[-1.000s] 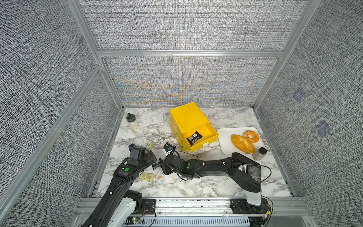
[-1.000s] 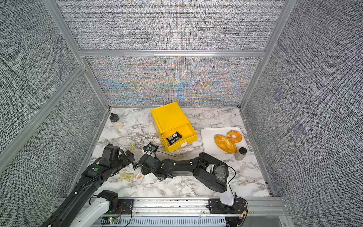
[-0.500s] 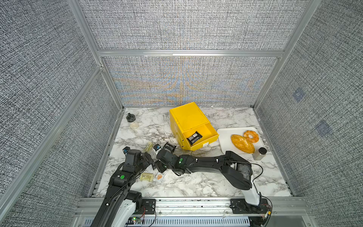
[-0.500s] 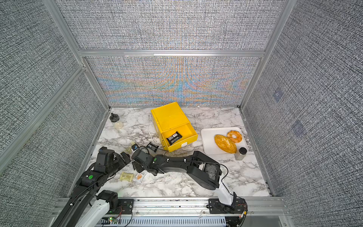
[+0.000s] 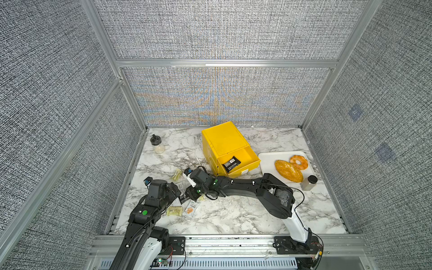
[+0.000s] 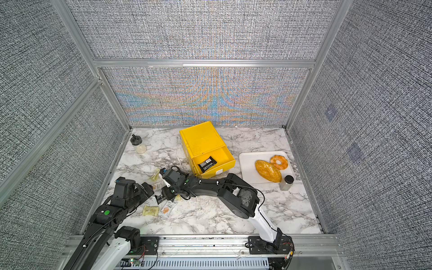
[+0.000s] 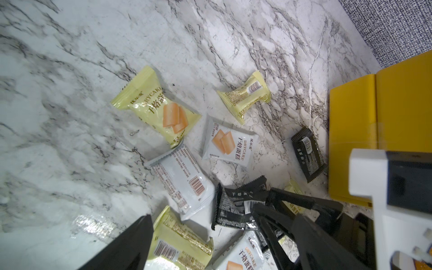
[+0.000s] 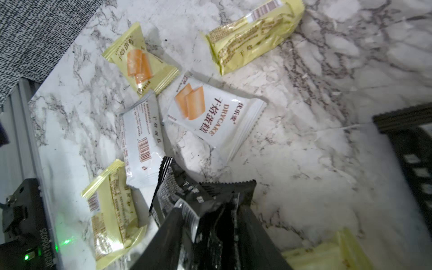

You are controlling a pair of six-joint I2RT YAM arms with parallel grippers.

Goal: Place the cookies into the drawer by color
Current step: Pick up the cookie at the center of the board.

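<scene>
The yellow drawer (image 5: 224,142) (image 6: 201,140) has its top drawer pulled out, with one black cookie (image 5: 231,163) inside. Loose cookies lie at the front left: pale yellow (image 5: 174,210) (image 8: 140,60), white with an orange picture (image 5: 191,209) (image 8: 210,112) and black (image 7: 307,154). My right gripper (image 8: 210,233) (image 5: 189,196) is closing on a crumpled black cookie (image 8: 187,194) (image 7: 236,205) in this pile. Just left of it, my left gripper (image 7: 210,252) (image 5: 174,190) stands wide open over a pale yellow cookie (image 7: 180,245), holding nothing.
A white tray (image 5: 266,161) at the right holds a bread loaf (image 5: 288,170) and a ring doughnut (image 5: 299,162). A dark-capped bottle (image 5: 309,182) stands by its front corner. A small jar (image 5: 157,146) stands at the back left. Mesh walls enclose the marble table.
My right gripper has shifted left into the pile and its jaws have narrowed onto the black cookie. The left arm has drawn back a little toward the front left, still open.
</scene>
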